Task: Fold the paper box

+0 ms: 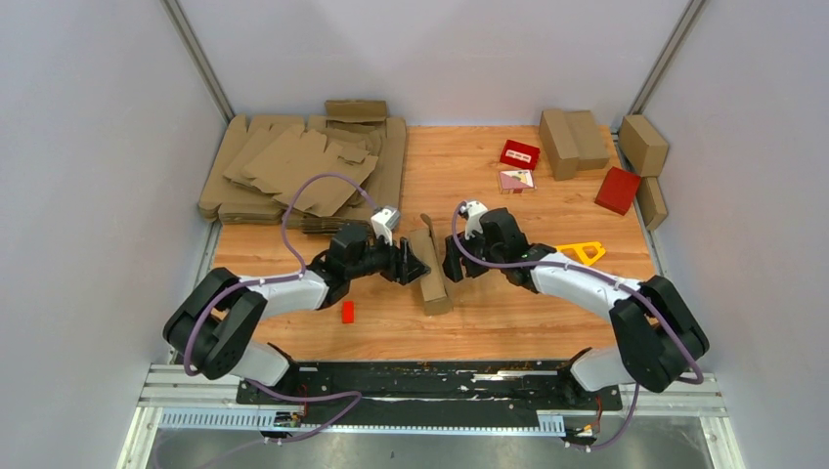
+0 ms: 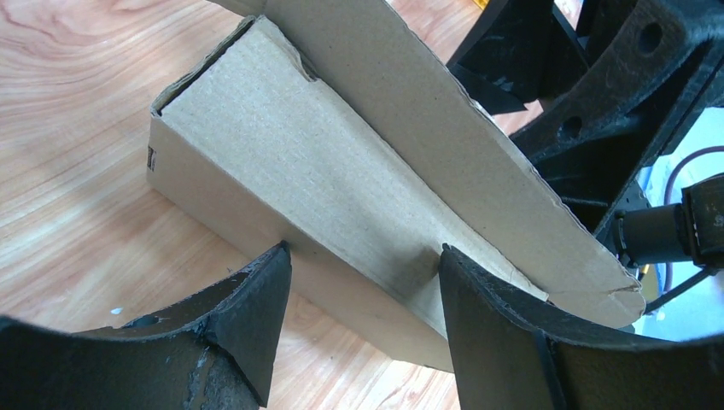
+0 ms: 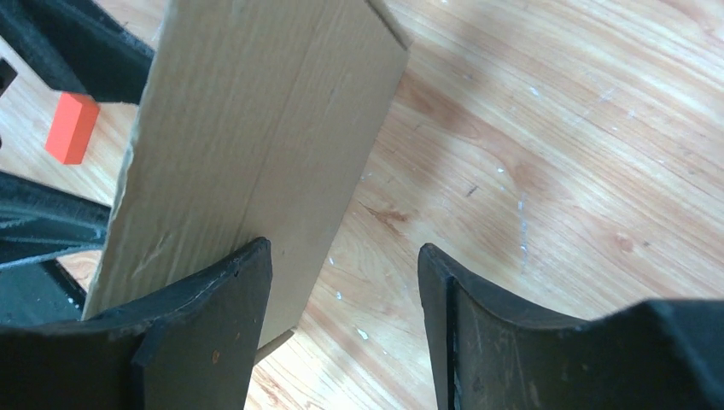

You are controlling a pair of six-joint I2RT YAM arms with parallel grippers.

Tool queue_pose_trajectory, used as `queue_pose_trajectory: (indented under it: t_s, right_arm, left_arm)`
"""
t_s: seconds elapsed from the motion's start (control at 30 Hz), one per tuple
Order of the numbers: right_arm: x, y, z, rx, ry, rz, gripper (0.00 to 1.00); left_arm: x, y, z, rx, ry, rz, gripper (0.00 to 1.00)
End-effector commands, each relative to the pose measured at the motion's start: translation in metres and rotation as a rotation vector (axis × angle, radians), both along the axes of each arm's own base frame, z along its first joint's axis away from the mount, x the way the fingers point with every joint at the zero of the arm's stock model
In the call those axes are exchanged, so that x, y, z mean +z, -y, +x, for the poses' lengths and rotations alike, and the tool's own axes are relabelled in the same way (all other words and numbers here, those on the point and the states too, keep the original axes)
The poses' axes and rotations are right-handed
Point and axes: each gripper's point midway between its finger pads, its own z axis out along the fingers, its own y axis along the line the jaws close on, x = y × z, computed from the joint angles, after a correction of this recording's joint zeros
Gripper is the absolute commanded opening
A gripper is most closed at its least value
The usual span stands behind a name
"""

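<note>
Bright even light, soft shadows on table [image 3: 529,171]; near wrist-view foreground slightly blurred.

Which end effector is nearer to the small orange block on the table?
Left. The left end effector sits just right of and beyond the orange block; the right end effector is farther, across the paper box.

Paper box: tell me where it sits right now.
In the top view, the paper box lies mid-table between the left gripper and the right gripper, with a small red block to its left.
</note>
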Motion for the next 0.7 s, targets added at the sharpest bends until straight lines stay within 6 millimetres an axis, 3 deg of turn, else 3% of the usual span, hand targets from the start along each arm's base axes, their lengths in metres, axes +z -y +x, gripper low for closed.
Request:
queue_pose_trajectory:
  t_s: [0.0,0.13,0.4,0.67]
  right_arm:
    - [0.024,0.009,0.014,-0.084,0.059,0.002,0.64]
    - [0.029,0.017,0.012,-0.109,0.019,0.041,0.64]
    - [0.054,0.002,0.004,-0.045,-0.046,0.235,0.65]
    - [0.055,0.0,0.004,-0.044,-0.114,0.301,0.67]
  left_arm:
    - [0.0,0.011,-0.009,-0.058,0.021,-0.016,0.71]
    - [-0.003,0.013,-0.011,-0.073,0.01,-0.02,0.71]
    - [0.002,0.015,-0.015,-0.091,0.013,-0.053,0.69]
    - [0.002,0.02,-0.023,-0.098,-0.014,-0.065,0.68]
